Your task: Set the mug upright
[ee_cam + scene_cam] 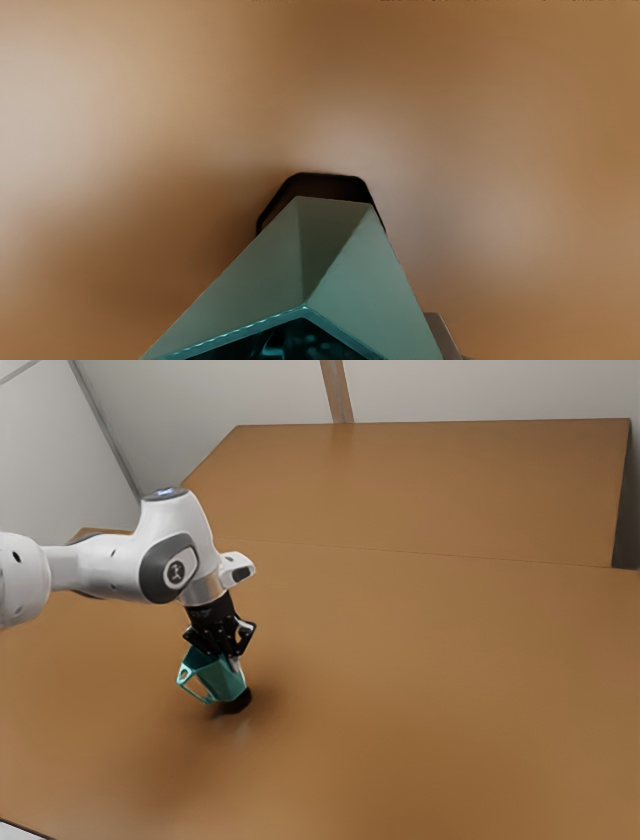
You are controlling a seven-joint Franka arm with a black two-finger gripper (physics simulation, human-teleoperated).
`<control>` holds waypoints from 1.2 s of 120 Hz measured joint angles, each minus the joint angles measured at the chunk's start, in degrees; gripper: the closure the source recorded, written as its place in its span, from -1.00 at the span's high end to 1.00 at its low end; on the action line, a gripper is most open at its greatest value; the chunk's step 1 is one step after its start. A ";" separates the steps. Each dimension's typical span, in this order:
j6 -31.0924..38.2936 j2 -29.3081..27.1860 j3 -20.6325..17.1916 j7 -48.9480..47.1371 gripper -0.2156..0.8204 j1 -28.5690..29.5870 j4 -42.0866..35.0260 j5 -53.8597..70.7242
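Nearest, can make out a slanting edge of one counter (400, 710) at the exterior view's lower left corner. Farther in, find one mug (222, 678), tilted, with one handle (194, 694) toward the exterior view's left and mouth up at the one end effector (228, 654). Cannot tell how far open, or whether gripping. Under the mug's base, see one dark patch (237, 703). Toward the exterior view's right, find wide open room. Beyond one thin seam (400, 551), see more bare brown surface, ending at a straight edge before pale wall (480, 390).
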 joint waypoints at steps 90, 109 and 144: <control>-0.46 -2.15 -0.31 -2.14 0.43 0.00 0.31 -0.24; -1.77 -3.80 -0.33 -2.17 0.51 -0.45 2.57 -0.24; -7.97 -3.95 -0.34 -0.99 0.56 -0.78 14.47 5.23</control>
